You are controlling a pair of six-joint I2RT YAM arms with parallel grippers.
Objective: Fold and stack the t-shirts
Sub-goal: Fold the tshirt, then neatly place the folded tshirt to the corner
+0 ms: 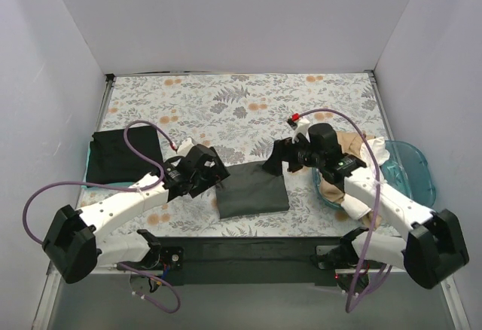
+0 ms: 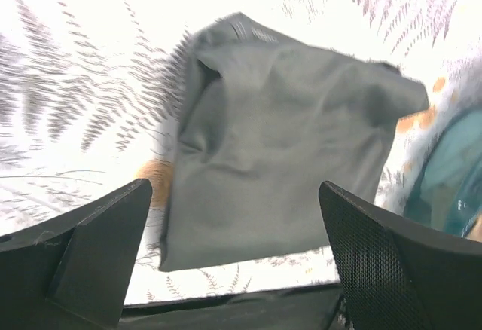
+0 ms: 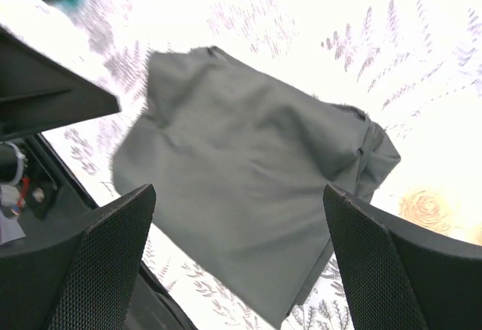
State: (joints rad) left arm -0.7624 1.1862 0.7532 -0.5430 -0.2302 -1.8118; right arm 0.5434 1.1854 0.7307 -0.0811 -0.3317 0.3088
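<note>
Three shirts folded, two to go, two stacked.

The dark grey t-shirt (image 1: 252, 190) lies folded at the table's near edge between the left gripper (image 1: 215, 173) and right gripper (image 1: 276, 160), both spread wide and empty. The black t-shirt (image 1: 120, 158) lies folded on a teal one, well apart on the left. The tan t-shirt (image 1: 352, 143) and white t-shirt (image 1: 379, 149) are heaped in the teal tub (image 1: 414, 172).

Matt, softly creased dark grey t-shirt (image 1: 252, 189) cloth lies beside a glossy translucent teal plastic tub (image 1: 413, 170) on the printed floral table covering (image 1: 226, 104).
</note>
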